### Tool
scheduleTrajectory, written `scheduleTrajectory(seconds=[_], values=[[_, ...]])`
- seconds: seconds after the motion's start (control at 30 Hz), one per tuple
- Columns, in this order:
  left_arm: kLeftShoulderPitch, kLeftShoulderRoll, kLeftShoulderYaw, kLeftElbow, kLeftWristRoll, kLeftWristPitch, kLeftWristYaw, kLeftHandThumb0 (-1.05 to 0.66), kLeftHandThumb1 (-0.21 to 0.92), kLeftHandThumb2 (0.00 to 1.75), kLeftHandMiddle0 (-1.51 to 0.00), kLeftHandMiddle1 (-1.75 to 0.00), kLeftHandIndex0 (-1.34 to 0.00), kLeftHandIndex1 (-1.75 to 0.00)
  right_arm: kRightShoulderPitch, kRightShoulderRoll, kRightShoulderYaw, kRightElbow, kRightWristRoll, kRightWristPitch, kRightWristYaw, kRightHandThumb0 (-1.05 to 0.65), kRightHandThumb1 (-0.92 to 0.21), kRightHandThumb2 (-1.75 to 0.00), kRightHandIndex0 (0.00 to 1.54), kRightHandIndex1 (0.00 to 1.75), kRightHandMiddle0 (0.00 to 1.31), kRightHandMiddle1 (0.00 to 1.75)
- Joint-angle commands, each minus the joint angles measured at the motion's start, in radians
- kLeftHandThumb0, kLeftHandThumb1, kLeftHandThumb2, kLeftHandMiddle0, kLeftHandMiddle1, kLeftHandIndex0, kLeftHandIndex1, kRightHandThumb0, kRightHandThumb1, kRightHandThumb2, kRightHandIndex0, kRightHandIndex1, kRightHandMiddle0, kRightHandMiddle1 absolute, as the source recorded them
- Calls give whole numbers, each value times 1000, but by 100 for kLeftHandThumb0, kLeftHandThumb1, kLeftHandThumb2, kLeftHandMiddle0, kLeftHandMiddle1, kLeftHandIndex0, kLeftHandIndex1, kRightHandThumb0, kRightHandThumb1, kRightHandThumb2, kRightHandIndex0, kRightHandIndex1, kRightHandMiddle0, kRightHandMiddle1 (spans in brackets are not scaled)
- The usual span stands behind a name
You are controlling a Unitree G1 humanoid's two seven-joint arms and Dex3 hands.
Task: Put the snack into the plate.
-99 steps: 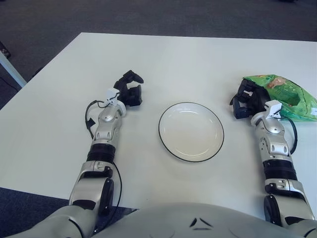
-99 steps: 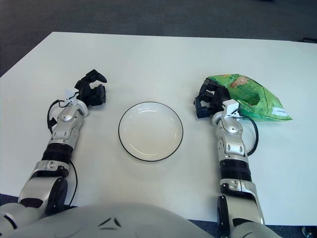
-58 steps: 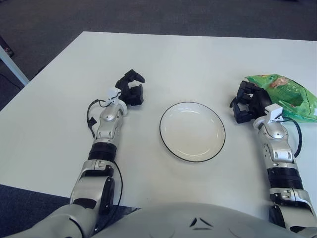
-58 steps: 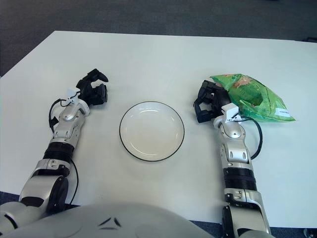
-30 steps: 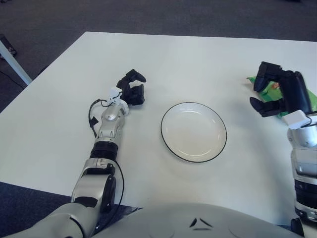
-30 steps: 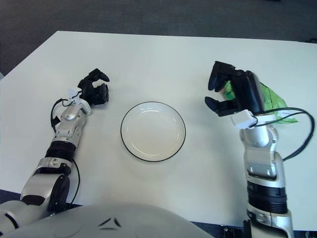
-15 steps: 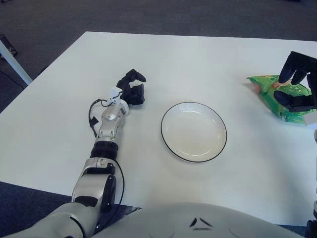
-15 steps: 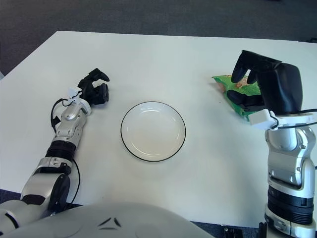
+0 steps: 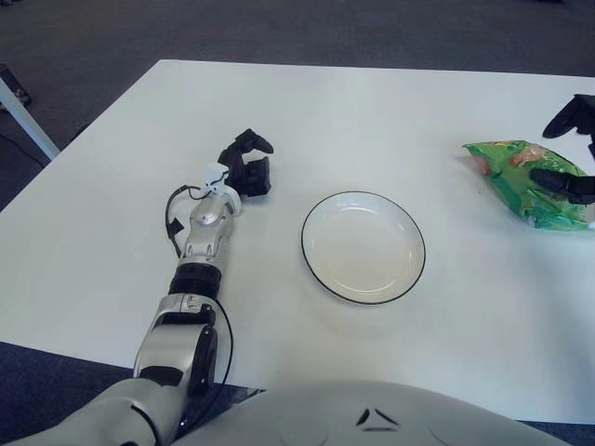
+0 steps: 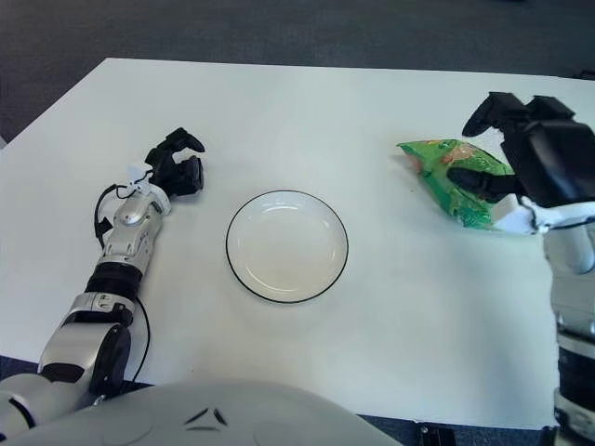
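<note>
The snack (image 10: pixel 448 182) is a green crinkled bag lying on the white table at the right. Left of it, at the middle of the table, sits the white plate (image 9: pixel 363 247) with a thin dark rim and nothing in it. My right hand (image 10: pixel 463 150) hovers over the right end of the bag, raised off the table, fingers spread; one fingertip (image 10: pixel 455 175) is low over the bag, and I cannot tell whether it touches it. My left hand (image 9: pixel 246 163) shows left of the plate with relaxed fingers, holding nothing.
The white table (image 9: pixel 307 111) reaches back to a far edge with dark carpet beyond. A pale table leg or rail (image 9: pixel 20 119) shows at the far left.
My right hand has lifted off the table from the bag's left side and swung rightward and up, now spread over the bag. The bag, plate and left hand stay put.
</note>
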Motion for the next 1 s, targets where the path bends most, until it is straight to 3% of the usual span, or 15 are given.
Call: scheduleTrajectory(seconds=[0.0, 0.23, 0.5, 0.97], values=[[56, 1, -4, 67, 11, 42, 3, -46, 38, 124, -115, -175, -56, -175, 5, -18, 16, 47, -33, 8, -11, -98, -92, -84, 0, 27, 0, 77], [52, 4, -6, 77, 13, 42, 3, -46, 38, 124, -114, -175, -56, -175, -2, -33, 30, 106, -75, 26, -55, -101, -92, -95, 0, 2, 0, 57], [53, 5, -11, 79, 19, 36, 8, -46, 37, 125, -115, -175, -57, -175, -19, -62, 27, 192, -75, 22, -92, -101, -92, -100, 0, 0, 0, 48], [63, 3, -18, 68, 25, 31, 7, -46, 38, 124, -114, -175, -56, -175, -49, -79, 34, 296, -5, 25, -122, -102, -92, -102, 0, 0, 0, 47]])
